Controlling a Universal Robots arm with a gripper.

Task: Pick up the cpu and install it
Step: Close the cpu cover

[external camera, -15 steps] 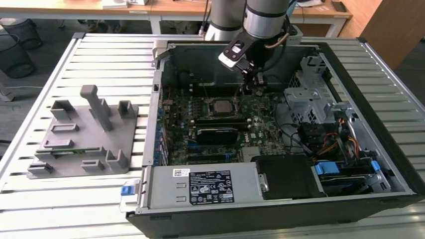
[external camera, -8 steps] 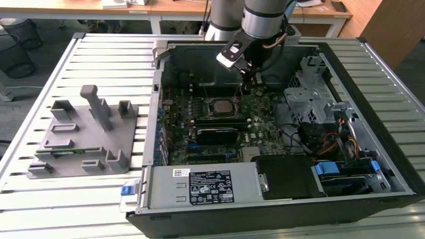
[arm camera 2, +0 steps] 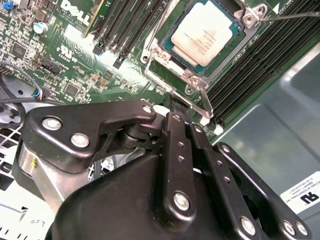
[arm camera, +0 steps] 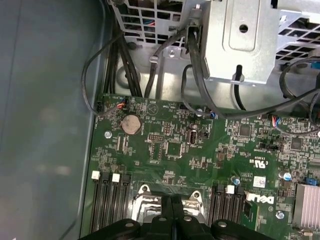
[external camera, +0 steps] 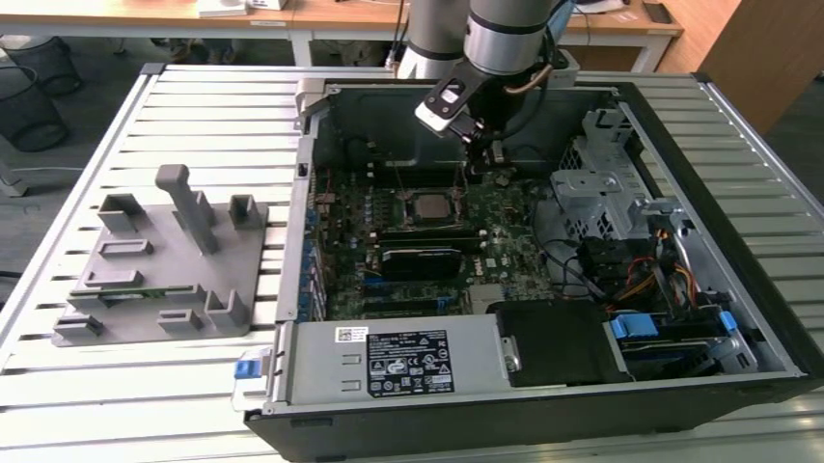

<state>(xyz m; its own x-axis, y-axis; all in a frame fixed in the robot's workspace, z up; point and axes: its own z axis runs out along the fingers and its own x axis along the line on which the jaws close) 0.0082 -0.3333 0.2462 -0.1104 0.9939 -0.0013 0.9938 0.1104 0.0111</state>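
**A:** Logging the chip first. The cpu [arm camera 2: 207, 32] lies flat in its socket on the motherboard [external camera: 508, 241], silver top up, with the socket frame [arm camera 2: 187, 75] round it. It looks seated, so I judge the placing done.

**B:** And the gripper [arm camera 2: 175, 107]?

**A:** Fingers pressed together, with nothing between them that I can see. The tips sit just beside a corner of the socket, near the wire lever [arm camera 2: 205, 102]. I cannot tell whether they touch it.

**B:** Why there, and empty?

**A:** My reading is that the chip is let go, and closed tips give one narrow point for working at the latch. That is a judgement, not something seen.

**B:** Surroundings?

**A:** Memory slots [arm camera 2: 250, 65] run alongside the socket. In the first wrist view there is a coin cell [arm camera: 131, 122] on the board, and black cables [arm camera: 192, 65] droop from a metal drive cage [arm camera: 245, 40]. In the exterior view the arm reaches down into the open case [external camera: 309, 125]. The power supply [external camera: 386, 362] sits at the near edge. A grey fixture block [external camera: 168, 260] stands well apart on the slatted table [external camera: 206, 106], toward the exterior view's left.

**B:** Obstructions?

**A:** The case walls and the cage hem in the wrist. The cables hang near the socket, not across it.
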